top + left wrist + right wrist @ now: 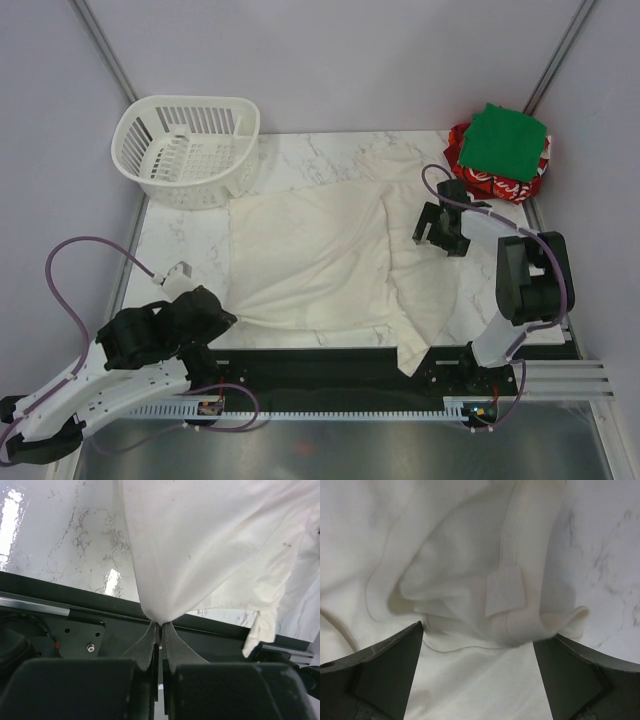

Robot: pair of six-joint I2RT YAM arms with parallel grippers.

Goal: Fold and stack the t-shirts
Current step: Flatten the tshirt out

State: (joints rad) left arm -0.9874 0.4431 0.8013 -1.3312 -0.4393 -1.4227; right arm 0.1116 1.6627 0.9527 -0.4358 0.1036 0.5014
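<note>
Bright, even light; soft shadows

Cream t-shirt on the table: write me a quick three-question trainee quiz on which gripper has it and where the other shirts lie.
1. True or false: the left gripper is shut on an edge of the cream t-shirt.
2. The green t-shirt lies: A) in the left gripper; B) on the red t-shirt; C) under the cream t-shirt.
3. Fill in: the right gripper, over the cream t-shirt, has its jaws ____.
Key: 1 true; 2 B; 3 open.
</note>
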